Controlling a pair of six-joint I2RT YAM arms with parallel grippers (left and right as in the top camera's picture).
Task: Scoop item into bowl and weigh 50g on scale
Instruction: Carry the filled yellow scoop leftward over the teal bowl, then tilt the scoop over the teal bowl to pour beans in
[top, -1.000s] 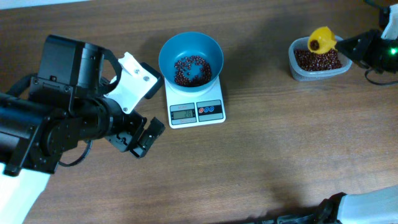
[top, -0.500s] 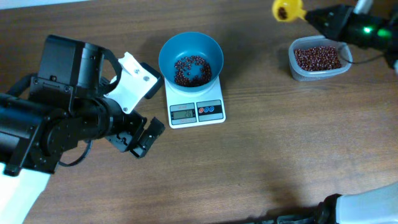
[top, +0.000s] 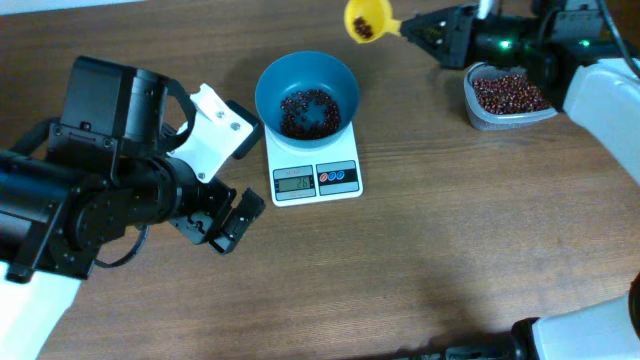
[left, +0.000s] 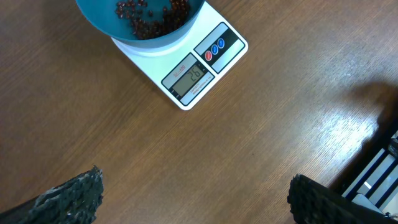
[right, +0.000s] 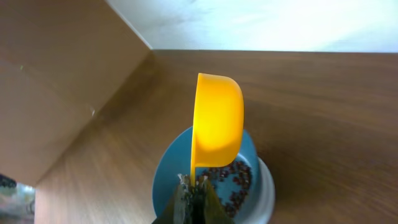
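Gripping scoop (top: 367, 20), right fingers (top: 428, 27) near bowl (top: 278, 78)

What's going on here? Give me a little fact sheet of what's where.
bowl: on the scale, beans in the bottom
display: reads 26
scoop: yellow, some beans inside, held by the right gripper, just beyond the bowl's rim
tub: right of the scale, holds more beans
left gripper: open, empty, left of the scale
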